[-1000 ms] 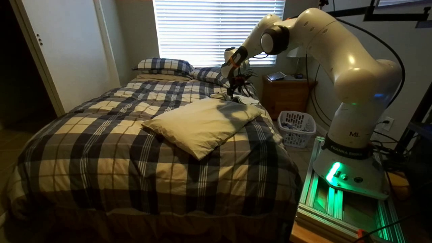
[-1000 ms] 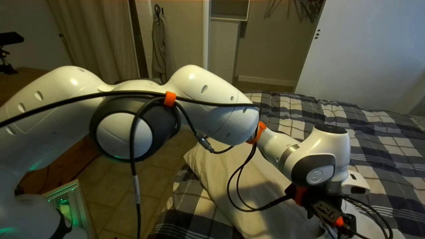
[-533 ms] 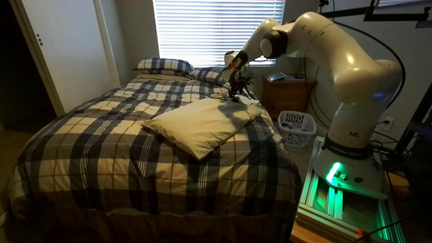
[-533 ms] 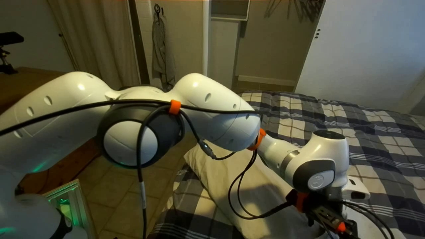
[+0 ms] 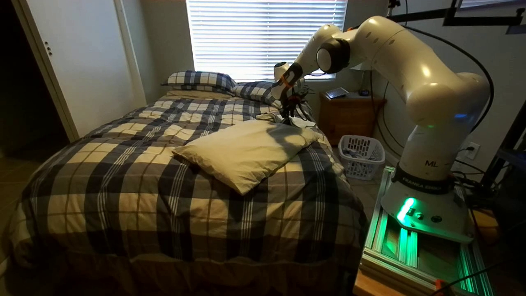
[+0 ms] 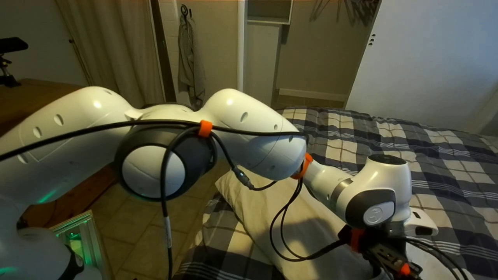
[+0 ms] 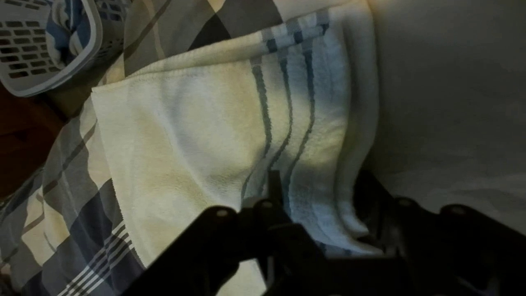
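We locate the folded, dark-striped white towel [image 7: 201, 119] beside the cream rectangular pillow [image 5: 246, 152], near a side edge of the plaid-covered bed [image 5: 135, 181]. We note the black claw [image 7: 320, 181] unclenched, jaws apart around the towel's edge. Beyond the bed's edge: white plastic basket [image 5: 361, 169].

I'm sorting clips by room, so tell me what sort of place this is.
Most likely a home bedroom: a plaid-covered bed, plaid pillows at its head, and a wooden nightstand beside it.
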Available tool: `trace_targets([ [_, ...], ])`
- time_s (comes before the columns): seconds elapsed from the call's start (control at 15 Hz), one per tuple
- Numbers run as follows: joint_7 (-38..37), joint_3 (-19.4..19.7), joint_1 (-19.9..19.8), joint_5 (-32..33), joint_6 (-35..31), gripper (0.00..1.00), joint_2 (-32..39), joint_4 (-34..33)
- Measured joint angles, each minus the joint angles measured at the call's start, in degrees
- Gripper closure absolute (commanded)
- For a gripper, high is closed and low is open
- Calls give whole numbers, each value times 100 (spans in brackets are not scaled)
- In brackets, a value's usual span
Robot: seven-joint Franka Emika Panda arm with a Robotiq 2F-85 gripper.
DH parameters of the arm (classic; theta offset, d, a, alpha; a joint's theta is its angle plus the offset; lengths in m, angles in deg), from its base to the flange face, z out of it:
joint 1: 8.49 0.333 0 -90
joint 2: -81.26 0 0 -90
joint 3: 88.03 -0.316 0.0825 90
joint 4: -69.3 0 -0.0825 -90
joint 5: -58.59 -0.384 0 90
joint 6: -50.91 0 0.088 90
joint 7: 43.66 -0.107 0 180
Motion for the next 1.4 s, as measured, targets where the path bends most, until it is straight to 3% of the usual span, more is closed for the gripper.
trace_targets([
  [0.13,0,-3,-2,0,-35,94,12,-4],
  [0.33,0,-16,-15,0,-40,100,58,-41],
  [0.73,-35,-7,-48,-67,-27,96,-100,-76],
  [1.4,-235,-157,38,-481,693,96,-1562,238],
])
